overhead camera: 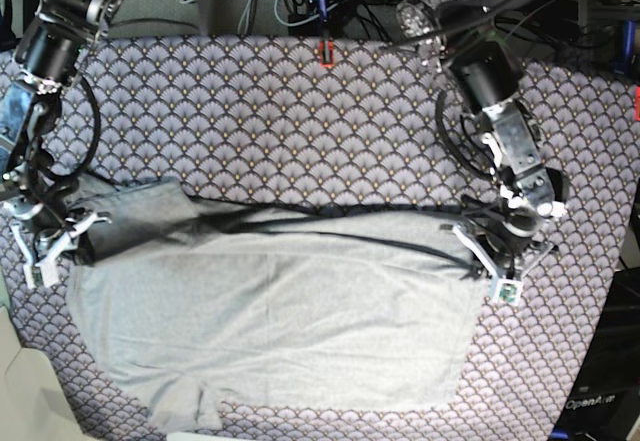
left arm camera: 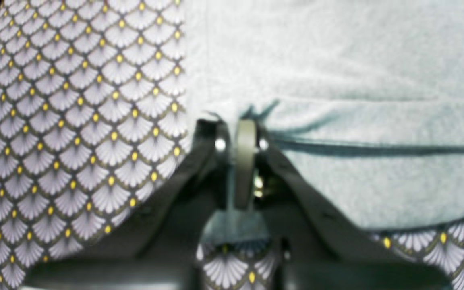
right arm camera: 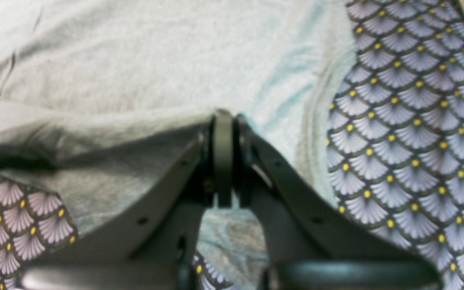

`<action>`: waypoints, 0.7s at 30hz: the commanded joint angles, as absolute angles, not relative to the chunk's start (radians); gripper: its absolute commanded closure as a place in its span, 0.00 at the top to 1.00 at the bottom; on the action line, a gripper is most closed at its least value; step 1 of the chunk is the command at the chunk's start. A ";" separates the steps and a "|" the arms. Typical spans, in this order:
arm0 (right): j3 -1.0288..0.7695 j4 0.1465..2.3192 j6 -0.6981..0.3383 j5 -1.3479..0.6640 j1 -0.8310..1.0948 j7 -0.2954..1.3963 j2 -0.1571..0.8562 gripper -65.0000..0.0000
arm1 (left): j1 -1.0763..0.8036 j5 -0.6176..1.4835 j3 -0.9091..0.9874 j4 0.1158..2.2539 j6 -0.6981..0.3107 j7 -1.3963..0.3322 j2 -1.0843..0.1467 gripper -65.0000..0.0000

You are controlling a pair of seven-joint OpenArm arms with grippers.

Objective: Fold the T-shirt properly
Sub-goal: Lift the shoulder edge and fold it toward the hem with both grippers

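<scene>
Both the left gripper and the right gripper are clenched on the T-shirt, one at each side of the frame.

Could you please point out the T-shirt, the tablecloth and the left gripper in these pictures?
T-shirt (overhead camera: pixel 270 321): base view, middle of its grey body.
Tablecloth (overhead camera: pixel 260 121): base view, bare patterned area behind the shirt.
Left gripper (left arm camera: pixel 245 127): left wrist view, tip of the closed fingers.

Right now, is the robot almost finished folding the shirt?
Not yet. One fold looks begun: the T-shirt has an upper layer doubled over along its far edge. The left gripper and right gripper are each shut on an end of that edge. Still left: a sleeve sticks out at the near edge, and the shirt is still wide.
</scene>
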State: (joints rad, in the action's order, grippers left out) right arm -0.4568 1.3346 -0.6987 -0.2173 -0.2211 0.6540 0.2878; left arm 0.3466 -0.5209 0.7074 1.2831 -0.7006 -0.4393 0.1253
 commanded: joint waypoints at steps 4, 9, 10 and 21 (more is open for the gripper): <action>-0.421 1.349 -0.698 -0.232 -0.266 0.628 0.309 0.00 | 0.412 -0.512 0.702 1.299 -0.698 -0.417 0.120 0.00; -0.389 1.348 -0.698 -0.220 -0.292 0.628 0.314 0.00 | 0.466 -0.513 0.702 1.287 -0.698 -0.417 0.094 0.00; -0.384 1.348 -0.698 -0.205 -0.298 0.628 0.314 0.00 | 0.475 -0.513 0.700 1.274 -0.698 -0.417 0.093 0.00; -0.331 1.323 -0.698 -0.154 -0.346 0.585 0.305 0.00 | 0.533 -0.510 0.702 1.142 -0.698 -0.409 0.053 0.00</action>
State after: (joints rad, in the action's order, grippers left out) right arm -0.3336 1.3102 -0.6983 -0.1383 -0.3141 0.6125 0.2928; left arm 0.4908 -0.5282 0.7063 1.1248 -0.7021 -0.4385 0.0578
